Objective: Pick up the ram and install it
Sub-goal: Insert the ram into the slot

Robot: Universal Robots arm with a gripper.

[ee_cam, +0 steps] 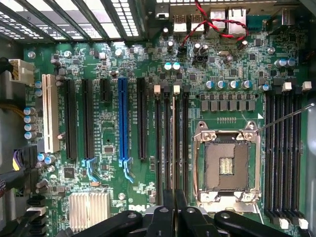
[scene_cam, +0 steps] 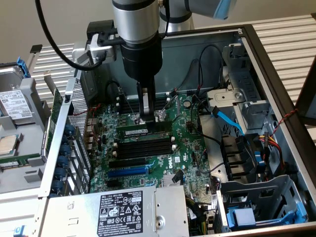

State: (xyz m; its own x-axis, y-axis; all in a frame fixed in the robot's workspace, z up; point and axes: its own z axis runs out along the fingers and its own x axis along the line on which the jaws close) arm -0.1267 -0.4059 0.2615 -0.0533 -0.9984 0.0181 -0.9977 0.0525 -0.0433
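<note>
Robot hand [scene_cam: 147, 120] clenched on the ram [scene_cam: 136, 131] above the black memory slots [scene_cam: 145, 148]. If slightly misaligned, pressing could jam it or damage the slot.

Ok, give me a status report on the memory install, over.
Gripper shut on the long thin dark green ram stick. Stick upright on edge, alongside the black memory slots. Seating unclear. No cable across it.
</note>
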